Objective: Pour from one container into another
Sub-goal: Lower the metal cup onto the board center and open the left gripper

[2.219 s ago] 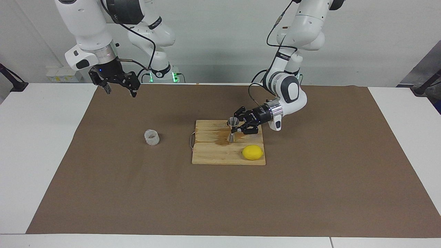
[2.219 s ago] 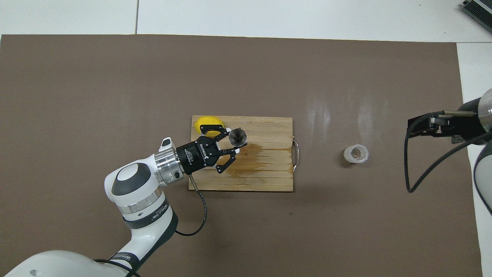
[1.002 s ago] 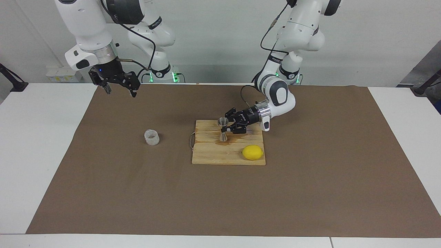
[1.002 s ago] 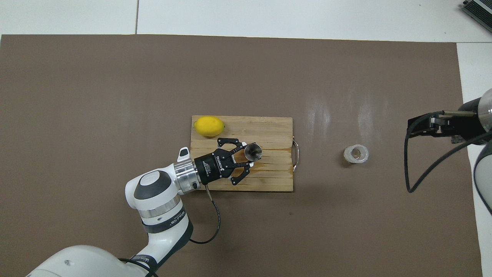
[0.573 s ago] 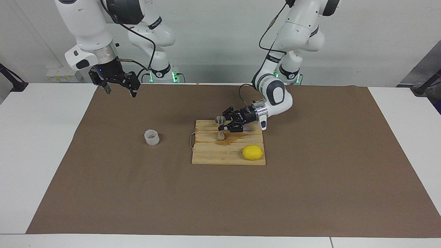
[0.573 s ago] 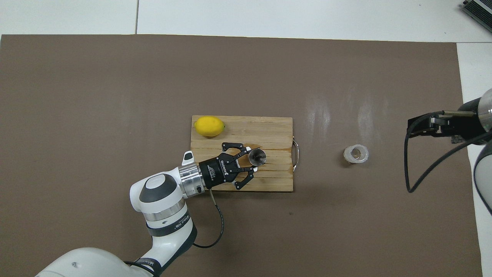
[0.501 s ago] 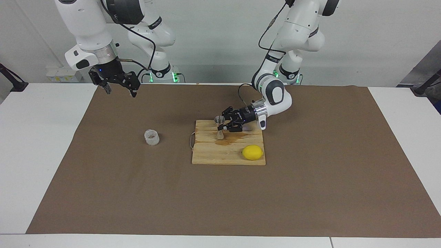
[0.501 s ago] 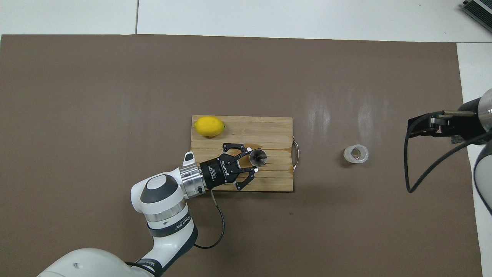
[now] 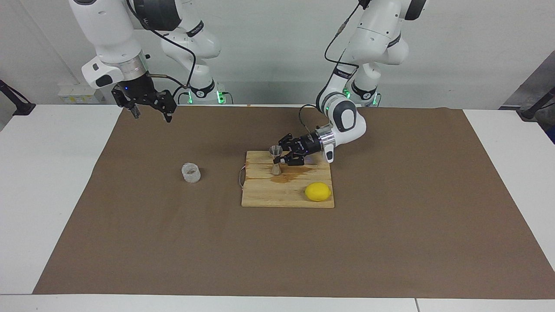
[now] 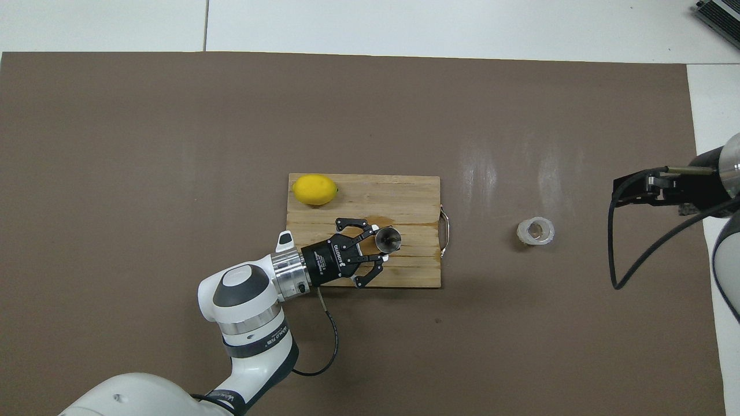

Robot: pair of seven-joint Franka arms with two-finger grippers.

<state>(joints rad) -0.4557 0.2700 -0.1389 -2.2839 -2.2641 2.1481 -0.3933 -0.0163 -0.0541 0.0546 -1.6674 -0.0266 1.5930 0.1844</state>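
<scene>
Two arms stand at the tabletop (image 9: 52, 182), and four loose things lie on it: one glass cup (image 9: 191, 172) (image 10: 535, 231), one metal jigger (image 9: 275, 161) (image 10: 387, 237), one lemon (image 9: 317, 191) (image 10: 314, 189) and one wooden board (image 9: 269, 195) (image 10: 404, 196), all on a single brown mat (image 9: 277, 251).

In the facing view the jigger stands upright near the frame's centre, on the board, its long axis vertical and its open mouth up; the overhead view looks straight down into that mouth. A brown stain marks the board at and beside its foot. The left end effector (image 9: 282, 157) (image 10: 378, 248) lies low and nearly level over the board, at the jigger's narrow waist with one finger on each side of it; whether the fingers press on the metal cannot be told.

The cup sits upright on the mat, mouth up, left of centre in the facing view and toward the right arm's end of the tabletop, well apart from the board. The lemon rests on the board's corner farthest from the robots, toward the left arm's end.

The right end effector (image 9: 149, 112) (image 10: 639, 190) waits in the air at the upper left of the facing view, above the mat's edge, its fingers apart and empty.
</scene>
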